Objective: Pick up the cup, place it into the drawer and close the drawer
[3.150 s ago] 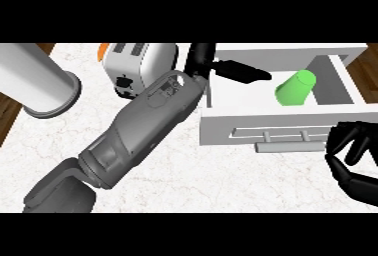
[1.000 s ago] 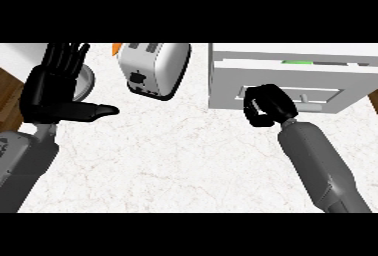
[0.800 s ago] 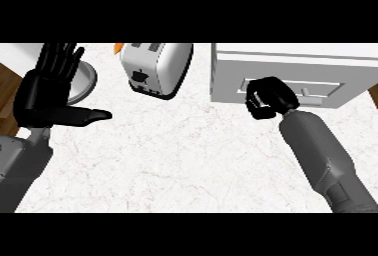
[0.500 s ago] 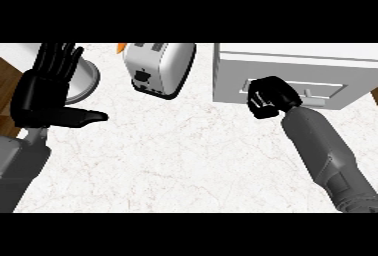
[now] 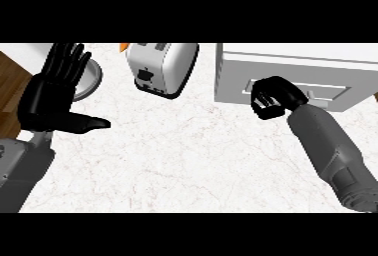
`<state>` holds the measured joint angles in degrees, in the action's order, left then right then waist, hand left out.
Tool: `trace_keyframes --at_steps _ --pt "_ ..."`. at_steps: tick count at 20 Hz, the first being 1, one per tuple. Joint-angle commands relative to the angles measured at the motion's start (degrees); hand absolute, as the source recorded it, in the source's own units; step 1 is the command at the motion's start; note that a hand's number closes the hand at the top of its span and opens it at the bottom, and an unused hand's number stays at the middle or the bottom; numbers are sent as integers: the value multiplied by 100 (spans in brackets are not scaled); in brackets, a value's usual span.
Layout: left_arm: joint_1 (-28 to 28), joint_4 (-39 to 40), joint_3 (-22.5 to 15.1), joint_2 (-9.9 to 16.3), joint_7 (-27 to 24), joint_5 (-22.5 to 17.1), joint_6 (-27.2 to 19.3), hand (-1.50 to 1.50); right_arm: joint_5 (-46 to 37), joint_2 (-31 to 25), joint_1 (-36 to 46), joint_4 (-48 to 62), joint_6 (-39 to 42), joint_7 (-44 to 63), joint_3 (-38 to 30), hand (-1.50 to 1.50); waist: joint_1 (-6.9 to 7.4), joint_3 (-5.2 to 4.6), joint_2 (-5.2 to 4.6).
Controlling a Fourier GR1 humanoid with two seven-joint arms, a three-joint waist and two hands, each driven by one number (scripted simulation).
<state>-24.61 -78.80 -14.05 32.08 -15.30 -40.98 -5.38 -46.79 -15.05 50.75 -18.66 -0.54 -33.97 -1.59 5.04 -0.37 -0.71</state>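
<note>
The right robot hand (image 5: 269,97), fingers curled on nothing, presses the shut drawer (image 5: 295,80). The left robot hand (image 5: 55,95) rests open; a toaster (image 5: 161,67) stands between them.

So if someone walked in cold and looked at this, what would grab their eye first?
Probably the right hand, fingers curled, set against the front of the white drawer at upper right, which looks pushed in. Next, the left hand held open with fingers up at the left edge, and the white toaster at top centre on the marble counter.
</note>
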Motion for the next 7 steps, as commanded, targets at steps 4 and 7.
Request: trace_keyframes --at_steps 4,7 --pt "129 67 -114 -240 -206 60 119 -150 220 -426 550 364 -309 538 -495 150 160 57 -229" --pt "111 161 20 -24 -173 37 261 -150 266 -462 494 374 -329 386 -547 150 220 61 -258"
